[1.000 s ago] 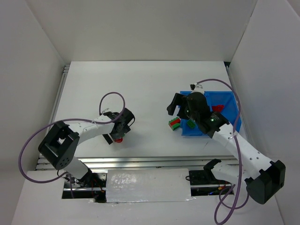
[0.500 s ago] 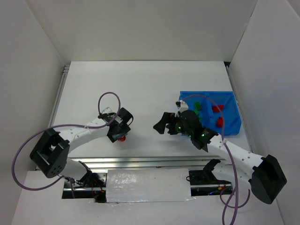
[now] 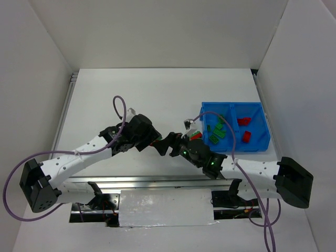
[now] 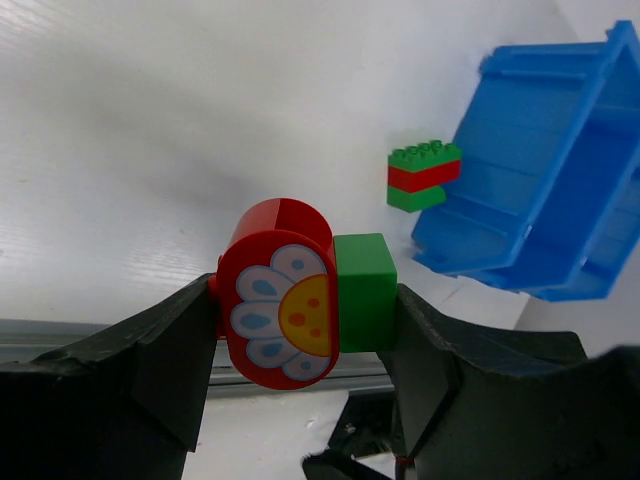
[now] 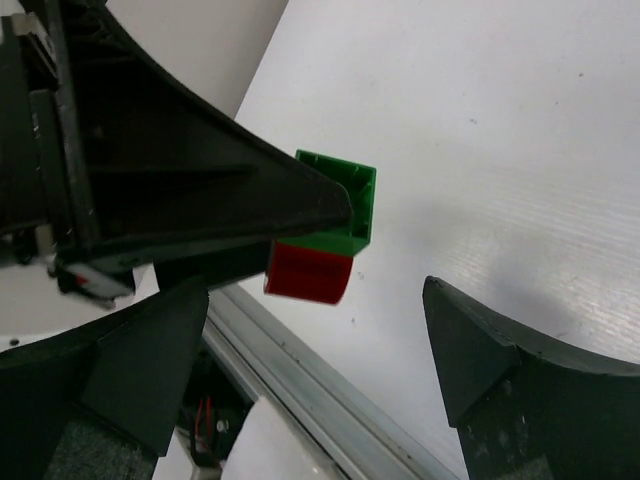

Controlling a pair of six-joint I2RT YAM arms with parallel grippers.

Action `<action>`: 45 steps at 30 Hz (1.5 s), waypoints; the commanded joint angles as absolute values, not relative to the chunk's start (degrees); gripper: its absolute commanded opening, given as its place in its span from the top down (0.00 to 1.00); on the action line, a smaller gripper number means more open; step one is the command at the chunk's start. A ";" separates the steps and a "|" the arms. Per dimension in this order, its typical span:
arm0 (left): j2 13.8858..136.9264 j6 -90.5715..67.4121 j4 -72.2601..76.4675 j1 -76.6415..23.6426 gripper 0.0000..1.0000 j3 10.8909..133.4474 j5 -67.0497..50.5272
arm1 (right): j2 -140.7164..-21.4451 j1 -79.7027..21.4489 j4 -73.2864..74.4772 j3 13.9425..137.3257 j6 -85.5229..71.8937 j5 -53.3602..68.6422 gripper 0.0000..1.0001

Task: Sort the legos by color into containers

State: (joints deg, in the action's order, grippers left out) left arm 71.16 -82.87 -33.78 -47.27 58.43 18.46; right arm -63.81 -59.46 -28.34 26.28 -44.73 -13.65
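So the left claw (image 4: 305, 312) is clamped on a joined piece: a round red brick (image 4: 283, 303) with a white-and-yellow flower face, stuck to a plain green cube (image 4: 364, 291). One finger presses on the red side and the other on the green side, so the claw is still mostly open around it. It's being held out over the middle of the tabletop (image 3: 131, 94), toward the near edge. The piece is up in the air, clear of the surface.

The right claw (image 5: 315, 300) is spread wide with nothing in it. It points straight at the left one, and from above the two are nearly nose to nose. In the right wrist view the red-green piece lines up with the gap between its fingers, and neither finger touches it.

The blue bin (image 3: 231, 104) sits off to the right, well apart from the held piece. A few green bricks (image 3: 218, 128) are in its left compartment and a couple of red ones (image 3: 243, 122) in the right. A little green-red-green stack (image 4: 423, 176) stands on the tabletop just outside the bin's left wall, by the near corner. It's right up against the wall, but I can't say if it's actually touching.
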 commanded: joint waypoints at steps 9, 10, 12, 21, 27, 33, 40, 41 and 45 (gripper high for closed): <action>68.21 -83.85 -30.85 -49.22 1.00 60.74 16.61 | -71.19 -63.81 -33.48 34.81 -44.30 -35.59 0.25; 68.03 -83.76 -30.50 -49.22 1.00 60.38 16.26 | -72.15 -63.81 -34.27 34.98 -43.95 -36.73 0.34; 67.41 -83.50 -29.10 -49.31 1.00 59.51 15.82 | -72.86 -63.90 -36.47 35.16 -43.07 -36.65 0.48; 65.22 -78.93 -23.38 -49.31 0.20 57.22 14.32 | -72.52 -63.90 -49.65 30.69 -35.60 -27.96 0.85; 63.72 -59.70 -20.64 -49.22 0.00 62.47 11.52 | -63.22 -61.45 -45.89 26.64 -35.77 -21.56 0.94; 59.87 -42.99 -18.29 -49.22 0.00 65.31 0.56 | -50.39 -54.34 -36.24 25.05 -37.26 -5.24 0.94; 51.86 -32.62 -7.04 -49.22 0.01 56.88 -12.35 | -41.49 -47.55 -27.17 28.82 -36.48 16.31 0.93; 51.42 -32.00 -5.64 -49.22 0.01 56.26 -14.57 | -41.05 -47.55 -26.46 30.39 -36.04 18.17 0.93; 49.84 -30.32 4.28 -49.22 0.00 53.01 -27.23 | -40.43 -47.55 -23.55 34.01 -34.54 25.91 0.91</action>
